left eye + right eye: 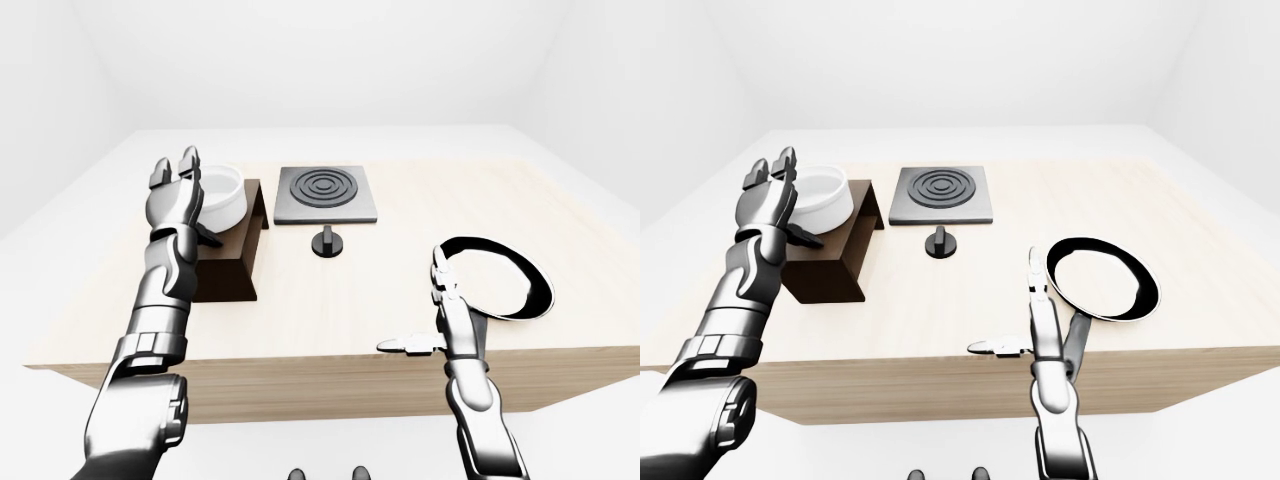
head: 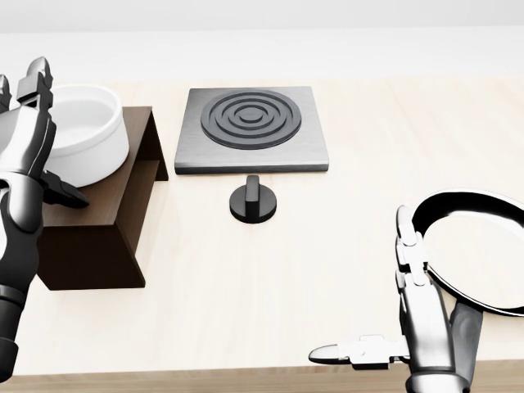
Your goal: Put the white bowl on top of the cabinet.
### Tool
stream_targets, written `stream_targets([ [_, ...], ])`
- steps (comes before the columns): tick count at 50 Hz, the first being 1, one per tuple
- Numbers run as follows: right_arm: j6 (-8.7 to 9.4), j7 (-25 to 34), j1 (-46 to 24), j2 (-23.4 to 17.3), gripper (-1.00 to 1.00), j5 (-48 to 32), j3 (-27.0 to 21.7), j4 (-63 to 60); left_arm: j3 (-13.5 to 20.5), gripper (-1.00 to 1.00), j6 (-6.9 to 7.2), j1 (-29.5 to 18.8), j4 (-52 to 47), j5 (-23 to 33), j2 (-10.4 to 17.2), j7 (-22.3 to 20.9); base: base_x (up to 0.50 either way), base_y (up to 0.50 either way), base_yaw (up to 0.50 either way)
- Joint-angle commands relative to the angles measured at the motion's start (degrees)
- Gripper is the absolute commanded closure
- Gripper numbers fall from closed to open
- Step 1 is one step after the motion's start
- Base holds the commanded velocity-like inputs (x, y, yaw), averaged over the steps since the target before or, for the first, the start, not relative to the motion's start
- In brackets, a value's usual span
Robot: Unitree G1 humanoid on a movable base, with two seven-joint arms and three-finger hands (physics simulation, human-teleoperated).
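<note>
Risk here sits mostly with the left hand, whose fingers are spread and upright against the left side of the white bowl instead of closed round it; the bowl appears to rest on top of the dark brown cabinet, near its far end, so the placing looks done or nearly so. If that hand pulls away sideways or its thumb catches the rim, I judge it could drag the bowl toward the cabinet's edge or tip it off onto the table. Whether the fingers actually touch the bowl's wall or stand just beside it cannot be told, since the hand covers that side in all three views. The bowl's base is also hard to make out, so how much of it sits on the cabinet top is uncertain. The right hand hangs open over the table's near edge, thumb stuck out to the left, holding nothing; it lies just beside the black frying pan, and a careless swing could knock the pan's handle, which the forearm partly hides. In the head view the pan is cut off at the right edge. The stove plate and its knob stand well apart from both hands.
</note>
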Motion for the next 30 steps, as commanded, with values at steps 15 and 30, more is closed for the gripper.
stream_targets([
  [15, -0.14, -0.21, -0.34, 0.0, -1.0, -0.27, 0.16, 0.67, -0.44, -1.0, 0.01, 5.9, -9.64, 3.32, -1.19, -5.84, 0.0, 0.0, 0.0],
  [30, -0.48, -1.08, -0.59, 0.01, -1.0, -0.92, 0.45, 1.69, 0.74, -1.0, 0.01, 14.9, -28.35, 11.57, -3.92, -13.59, 0.0, 0.0, 0.0],
])
